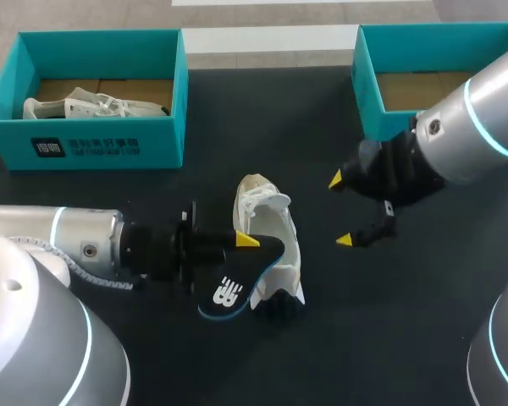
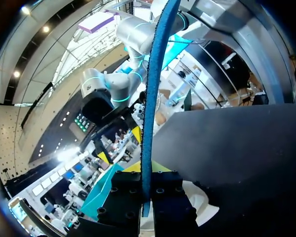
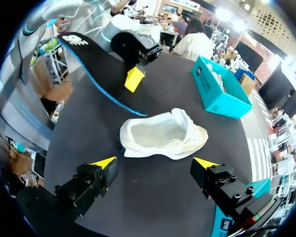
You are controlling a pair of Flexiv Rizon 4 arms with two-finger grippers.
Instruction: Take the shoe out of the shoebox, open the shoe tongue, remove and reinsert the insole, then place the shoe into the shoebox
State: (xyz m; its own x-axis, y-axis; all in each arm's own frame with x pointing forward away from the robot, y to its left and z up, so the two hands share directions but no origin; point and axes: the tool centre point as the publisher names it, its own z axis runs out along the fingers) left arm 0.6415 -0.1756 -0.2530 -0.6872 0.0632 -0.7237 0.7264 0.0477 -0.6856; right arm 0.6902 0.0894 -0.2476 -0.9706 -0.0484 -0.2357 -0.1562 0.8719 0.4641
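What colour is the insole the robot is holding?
The insole is black with a blue edge and a white mark on it. The head view shows it best.

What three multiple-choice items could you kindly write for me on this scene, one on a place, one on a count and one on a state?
1. Where does the white lace-up shoe outside the boxes lie?
A) on the black table
B) in the right-hand box
C) in the right gripper

2. How many teal cardboard shoeboxes stand on the table?
A) one
B) two
C) three

3. What state is the black, blue-edged insole in?
A) inside the shoe
B) flat in a box
C) out of the shoe, clamped in the left gripper

Answers: 1 A, it rests on the tabletop; 2 B, one stands far left and one far right; 3 C, the fingers pinch it from both sides.
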